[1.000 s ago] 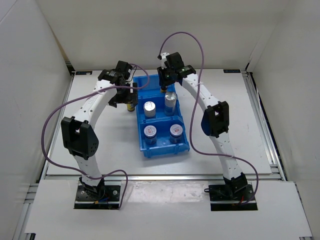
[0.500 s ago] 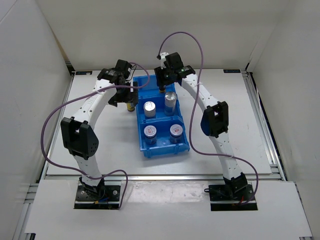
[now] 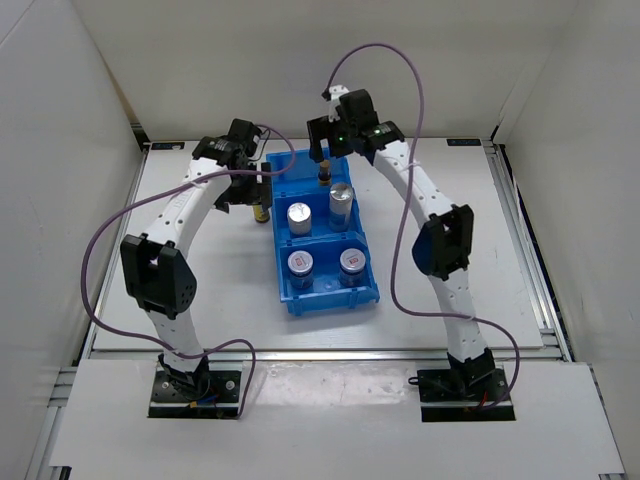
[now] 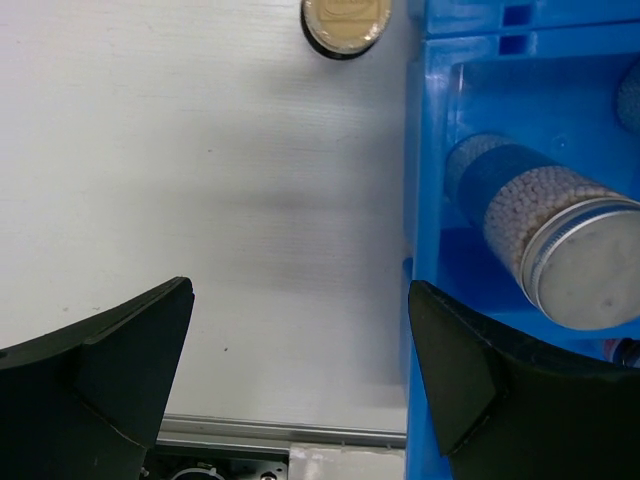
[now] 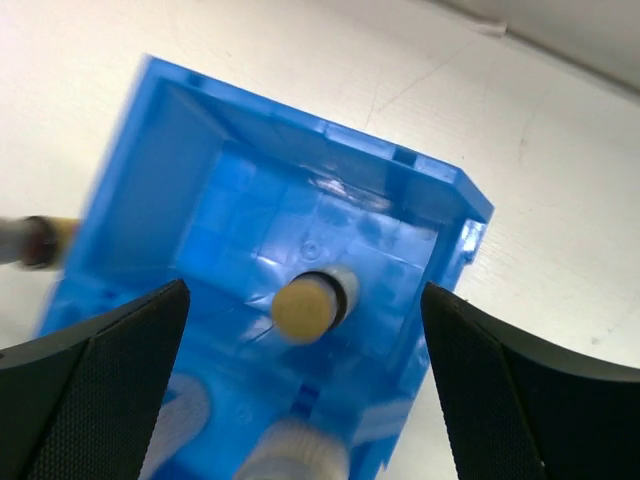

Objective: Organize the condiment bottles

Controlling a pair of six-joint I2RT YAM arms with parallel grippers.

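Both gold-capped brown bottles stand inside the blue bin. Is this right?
Not quite. Only one gold-capped brown bottle stands inside the blue bin. The second brown bottle stands on the table beside the bin's left wall, as the top external view shows.

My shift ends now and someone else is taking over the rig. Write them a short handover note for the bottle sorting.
Left tool: open, empty, above the table beside the blue bin.
Right tool: open, empty, over the bin's far compartment.
Done: one brown bottle stands in the far compartment; two tall cylinders in the middle one; two squat jars in the near one.
Left to do: the second brown bottle stands on the table left of the bin; it probably goes beside the first.
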